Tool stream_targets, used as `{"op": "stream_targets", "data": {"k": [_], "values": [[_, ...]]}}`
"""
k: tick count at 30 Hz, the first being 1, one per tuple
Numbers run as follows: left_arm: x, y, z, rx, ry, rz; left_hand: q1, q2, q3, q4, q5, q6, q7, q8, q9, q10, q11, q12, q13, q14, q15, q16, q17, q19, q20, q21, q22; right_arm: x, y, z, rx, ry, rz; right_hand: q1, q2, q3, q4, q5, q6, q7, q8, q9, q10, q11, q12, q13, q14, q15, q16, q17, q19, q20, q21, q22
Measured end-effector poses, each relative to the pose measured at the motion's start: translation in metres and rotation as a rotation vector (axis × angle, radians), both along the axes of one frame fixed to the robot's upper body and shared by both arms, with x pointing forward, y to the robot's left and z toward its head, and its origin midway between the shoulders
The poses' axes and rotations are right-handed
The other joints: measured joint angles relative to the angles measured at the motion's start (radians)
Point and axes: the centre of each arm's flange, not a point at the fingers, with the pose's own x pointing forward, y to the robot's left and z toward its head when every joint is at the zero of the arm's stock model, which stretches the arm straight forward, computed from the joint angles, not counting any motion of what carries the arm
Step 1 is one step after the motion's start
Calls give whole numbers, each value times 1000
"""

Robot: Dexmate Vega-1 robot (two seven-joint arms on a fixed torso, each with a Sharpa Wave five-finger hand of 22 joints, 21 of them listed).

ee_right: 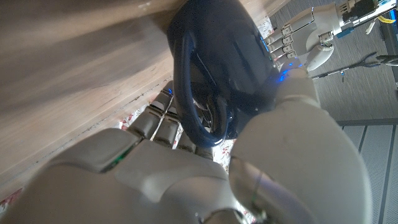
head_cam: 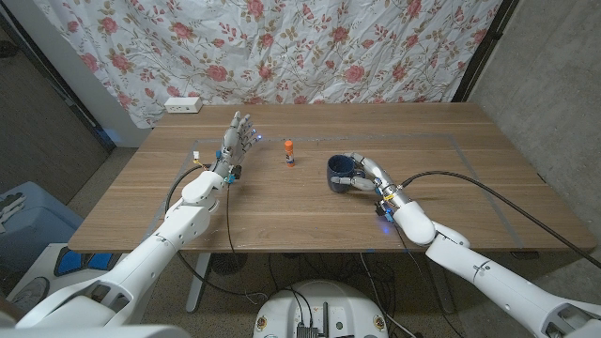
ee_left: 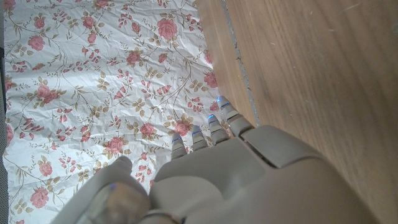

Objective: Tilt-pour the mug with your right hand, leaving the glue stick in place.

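Observation:
A dark blue mug (head_cam: 340,173) stands upright near the middle of the wooden table (head_cam: 282,211). My right hand (head_cam: 370,175) is at it from the right side, not yet closed, fingers around its handle and wall. In the right wrist view the mug (ee_right: 217,56) and its handle loop sit between the thumb and the fingers (ee_right: 158,121) of my right hand (ee_right: 199,168). A small glue stick (head_cam: 289,153) with an orange cap stands upright left of the mug, apart from it. My left hand (head_cam: 235,143) is raised left of the glue stick, fingers spread, holding nothing.
A white power strip (head_cam: 183,104) lies at the table's far left corner. A floral curtain (head_cam: 282,47) hangs behind the table. A blue bin (head_cam: 23,221) stands on the floor at the left. Cables trail from both arms over the table's front edge.

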Motion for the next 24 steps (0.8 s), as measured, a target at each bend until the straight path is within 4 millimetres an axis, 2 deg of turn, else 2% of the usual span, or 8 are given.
{"op": "stream_targets", "data": {"k": [12, 24], "values": [[0, 0, 0, 0, 0, 0, 0, 0, 0, 0, 0, 0, 0, 0, 0, 0, 0, 0, 0, 0, 0, 0, 0, 0, 0, 0, 0, -3, -1, 2, 46, -7, 7, 0, 0, 4, -4, -24, 32, 14, 33, 0, 32, 11, 19, 13, 38, -4, 24, 16, 21, 0, 0, 0], [0, 0, 0, 0, 0, 1, 0, 0, 0, 0, 0, 0, 0, 0, 0, 0, 0, 0, 0, 0, 0, 0, 0, 0, 0, 0, 0, -11, -1, 10, 81, -25, 20, 0, 0, 4, -4, -38, 37, 20, 37, -3, 41, 20, 19, 20, 51, -5, 36, 22, 27, -5, 0, 0]]}}
